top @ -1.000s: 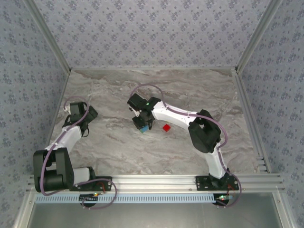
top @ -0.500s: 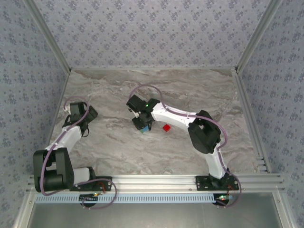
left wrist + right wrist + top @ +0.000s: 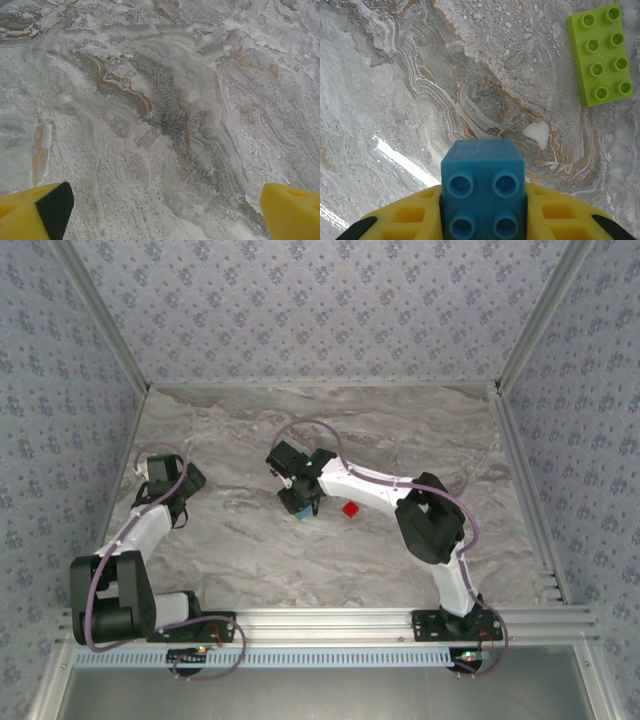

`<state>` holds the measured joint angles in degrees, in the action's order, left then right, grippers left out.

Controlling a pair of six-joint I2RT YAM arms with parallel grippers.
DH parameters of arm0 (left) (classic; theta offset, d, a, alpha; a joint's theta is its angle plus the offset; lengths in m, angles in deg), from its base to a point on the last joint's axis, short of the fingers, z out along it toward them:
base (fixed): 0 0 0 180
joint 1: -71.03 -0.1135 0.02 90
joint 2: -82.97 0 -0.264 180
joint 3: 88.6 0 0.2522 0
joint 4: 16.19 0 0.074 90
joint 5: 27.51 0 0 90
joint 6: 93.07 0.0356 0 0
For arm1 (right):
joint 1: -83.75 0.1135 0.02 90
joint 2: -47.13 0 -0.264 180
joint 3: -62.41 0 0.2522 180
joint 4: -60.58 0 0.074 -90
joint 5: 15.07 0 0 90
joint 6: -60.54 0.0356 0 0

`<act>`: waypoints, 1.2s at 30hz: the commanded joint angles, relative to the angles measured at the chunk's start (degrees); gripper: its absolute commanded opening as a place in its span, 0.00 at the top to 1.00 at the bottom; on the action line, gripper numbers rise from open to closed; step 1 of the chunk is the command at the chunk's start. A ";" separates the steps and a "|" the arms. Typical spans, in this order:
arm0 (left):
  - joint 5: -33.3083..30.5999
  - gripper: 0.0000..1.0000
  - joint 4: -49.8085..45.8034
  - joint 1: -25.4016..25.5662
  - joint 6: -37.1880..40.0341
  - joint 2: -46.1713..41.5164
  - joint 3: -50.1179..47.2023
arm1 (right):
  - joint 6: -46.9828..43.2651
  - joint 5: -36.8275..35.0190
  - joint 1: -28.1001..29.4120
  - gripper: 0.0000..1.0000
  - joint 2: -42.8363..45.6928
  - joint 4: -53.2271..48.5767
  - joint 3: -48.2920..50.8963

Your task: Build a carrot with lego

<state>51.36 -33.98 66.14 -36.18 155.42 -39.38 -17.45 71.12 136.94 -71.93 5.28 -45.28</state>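
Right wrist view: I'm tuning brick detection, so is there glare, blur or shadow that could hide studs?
Right wrist view: the blue brick and lime-green brick are sharp, studs clear; a bright glare streak crosses the table left of the blue brick. Top external view: evenly lit, but the red brick is tiny.

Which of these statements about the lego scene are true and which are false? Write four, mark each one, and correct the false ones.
1. The right gripper holds a blue brick. True.
2. The lime-green brick lies flat on the table, studs up. True.
3. The lime-green brick has four studs. False: it has eight, in two rows of four.
4. The left gripper is shut on the red brick. False: it stands open over bare table, and the red brick lies on the table beside the right arm.
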 commanded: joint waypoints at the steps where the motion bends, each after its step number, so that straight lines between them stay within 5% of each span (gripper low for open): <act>1: 0.51 0.02 0.25 -0.39 -0.37 -0.95 1.98 | -0.41 4.56 1.76 0.70 -9.72 -7.50 7.34; 18: 0.53 0.03 0.20 -0.34 -0.38 -1.08 1.98 | -1.46 -1.05 1.40 0.69 3.12 -14.25 -5.24; 36: 0.73 0.02 0.43 -0.37 -0.47 -0.55 2.15 | 2.91 -4.20 1.83 0.66 12.80 1.70 13.81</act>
<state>51.36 -33.98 66.14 -36.18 155.40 -39.38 -15.92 68.02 138.66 -60.33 5.63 -32.98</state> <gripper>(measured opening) 0.976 0.344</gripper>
